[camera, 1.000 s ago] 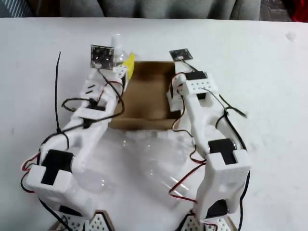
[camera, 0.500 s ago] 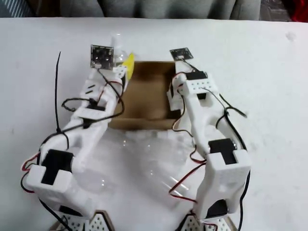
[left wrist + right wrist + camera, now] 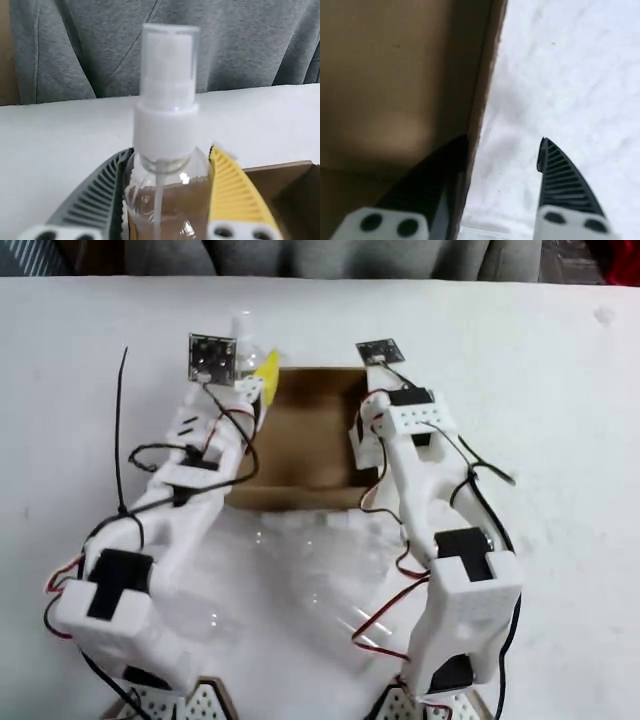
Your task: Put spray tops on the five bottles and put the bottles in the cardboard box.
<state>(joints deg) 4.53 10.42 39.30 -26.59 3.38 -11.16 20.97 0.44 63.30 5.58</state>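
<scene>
A clear bottle (image 3: pixel 165 205) with a white spray top (image 3: pixel 167 100) stands upright in my left gripper (image 3: pixel 170 152), which is shut on it between a grey and a yellow finger. From above, that bottle (image 3: pixel 245 345) sits at the far left corner of the cardboard box (image 3: pixel 300 490), just outside it, with the left gripper (image 3: pixel 258 380) around it. My right gripper (image 3: pixel 502 141) is open and straddles the box's right wall (image 3: pixel 485 75), one finger inside, the other over the table. From above, the right gripper (image 3: pixel 365 435) is at that wall.
Several clear bottles and spray parts (image 3: pixel 310 540) lie on the white table between the arm bases, in front of the box. The box floor (image 3: pixel 305 430) is bare brown card. Grey cloth hangs behind the table's far edge (image 3: pixel 75 50).
The right arm has shifted very slightly to the right at the box wall. The left arm and its bottle have not moved.
</scene>
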